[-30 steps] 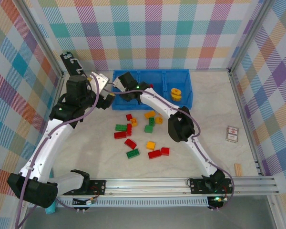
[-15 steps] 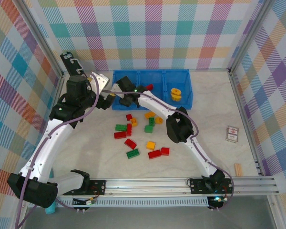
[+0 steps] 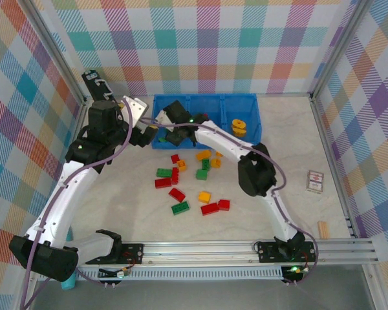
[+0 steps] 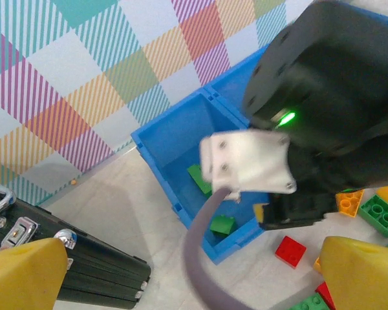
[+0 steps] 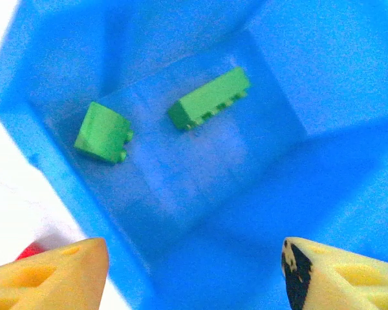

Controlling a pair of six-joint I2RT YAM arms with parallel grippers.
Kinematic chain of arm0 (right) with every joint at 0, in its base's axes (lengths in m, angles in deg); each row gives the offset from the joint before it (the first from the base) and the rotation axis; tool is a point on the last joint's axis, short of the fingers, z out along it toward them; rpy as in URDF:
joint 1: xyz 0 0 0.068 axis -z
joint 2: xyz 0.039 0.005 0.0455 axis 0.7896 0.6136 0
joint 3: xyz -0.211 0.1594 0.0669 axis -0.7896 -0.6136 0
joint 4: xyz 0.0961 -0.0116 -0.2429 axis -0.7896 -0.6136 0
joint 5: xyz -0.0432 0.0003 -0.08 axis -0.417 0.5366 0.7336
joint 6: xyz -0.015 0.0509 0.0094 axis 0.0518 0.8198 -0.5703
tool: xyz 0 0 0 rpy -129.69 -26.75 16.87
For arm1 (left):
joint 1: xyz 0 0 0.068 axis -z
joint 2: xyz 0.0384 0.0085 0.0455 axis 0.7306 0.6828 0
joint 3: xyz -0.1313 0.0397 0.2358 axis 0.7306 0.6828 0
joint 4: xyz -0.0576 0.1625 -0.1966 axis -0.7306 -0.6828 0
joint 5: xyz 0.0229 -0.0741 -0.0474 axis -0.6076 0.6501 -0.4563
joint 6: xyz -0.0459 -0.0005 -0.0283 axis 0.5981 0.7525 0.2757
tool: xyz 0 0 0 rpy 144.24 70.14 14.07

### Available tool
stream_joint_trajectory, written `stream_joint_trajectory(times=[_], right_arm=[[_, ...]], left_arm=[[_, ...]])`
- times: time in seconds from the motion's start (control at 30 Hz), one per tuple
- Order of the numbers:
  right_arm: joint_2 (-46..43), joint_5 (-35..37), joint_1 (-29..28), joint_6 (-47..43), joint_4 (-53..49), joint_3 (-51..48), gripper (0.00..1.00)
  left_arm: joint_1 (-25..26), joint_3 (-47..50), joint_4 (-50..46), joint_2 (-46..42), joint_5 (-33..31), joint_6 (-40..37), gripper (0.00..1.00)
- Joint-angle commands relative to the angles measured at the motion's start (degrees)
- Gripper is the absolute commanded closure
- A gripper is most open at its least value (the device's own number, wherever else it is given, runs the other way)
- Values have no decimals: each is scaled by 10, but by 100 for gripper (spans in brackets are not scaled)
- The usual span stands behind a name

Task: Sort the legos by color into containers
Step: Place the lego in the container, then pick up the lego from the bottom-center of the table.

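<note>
The right gripper [image 5: 194, 274] hangs above the leftmost compartment [image 5: 181, 187] of the low blue plastic tray [image 3: 249, 103], its yellow fingers spread wide and grasping nothing. Two small green studded bricks [image 5: 209, 98] lie on that compartment's floor, ahead of the fingertips and untouched. The left gripper [image 4: 194, 278] is likewise wide and empty.
</note>
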Motion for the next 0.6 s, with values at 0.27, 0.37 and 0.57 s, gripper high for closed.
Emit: stream_joint_trajectory(times=[0.27,0.37,0.57], right_arm=[[-277,39,2,518,-238,-238,26],[-341,-3,3,648,-232,-360,22],[-431,-77,16,776,-180,-536,20]], left_arm=[[1,-12,6,6,15,11,0],[1,-4,14,-1,15,12,0],[1,19,26,-19,19,16,0]])
